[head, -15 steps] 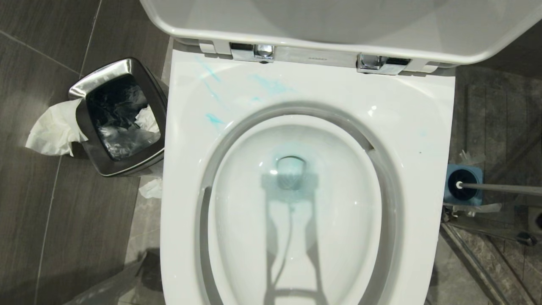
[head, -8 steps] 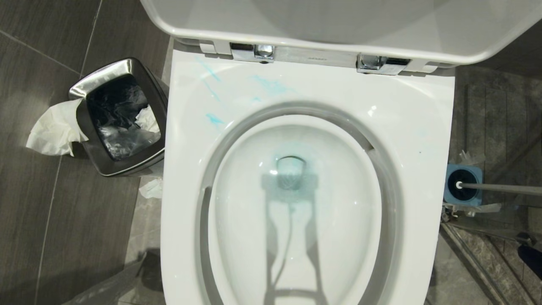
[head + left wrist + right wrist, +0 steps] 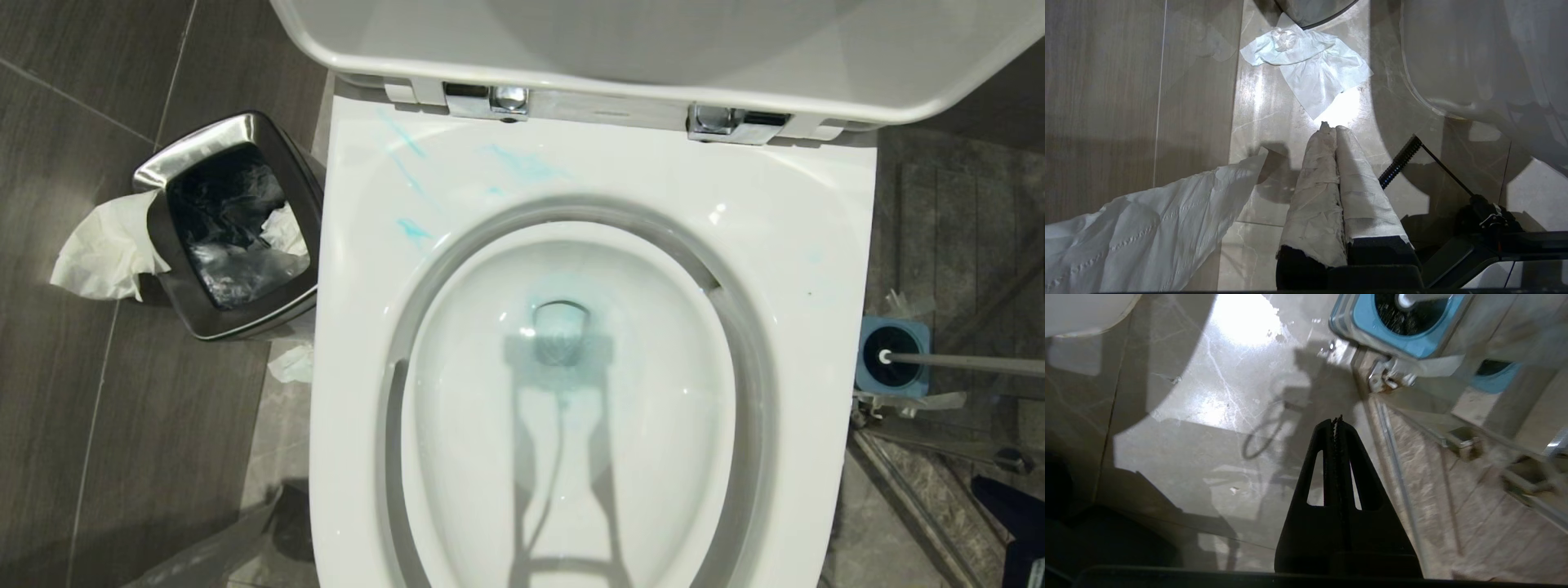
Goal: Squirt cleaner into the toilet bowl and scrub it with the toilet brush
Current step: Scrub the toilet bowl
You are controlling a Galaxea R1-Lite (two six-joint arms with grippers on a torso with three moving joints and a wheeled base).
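The white toilet bowl (image 3: pixel 784 229) stands open with its lid up. Pale blue cleaner (image 3: pixel 522 163) streaks the back left of the rim and tints the water round the drain. To the bowl's right, the toilet brush (image 3: pixel 890 366) stands with its black head in a blue holder (image 3: pixel 869 384), handle leaning right. My right gripper (image 3: pixel 1337 418) is shut and empty, low over the floor, short of the holder (image 3: pixel 1367 322) and brush head (image 3: pixel 1392 318). Its arm (image 3: pixel 1012 523) shows at the lower right corner. My left gripper (image 3: pixel 1333 128), wrapped in white paper, is shut and empty over the floor.
A steel-rimmed bin (image 3: pixel 229 229) with a black liner stands left of the toilet, tissue (image 3: pixel 106 245) hanging beside it. More tissue (image 3: pixel 1310 69) lies on the tiles. A glass screen's metal frame (image 3: pixel 1396 469) runs along the floor by the holder.
A dark part of my right arm has come further into the head view's lower right corner. The toilet, the brush and the bin have not moved.
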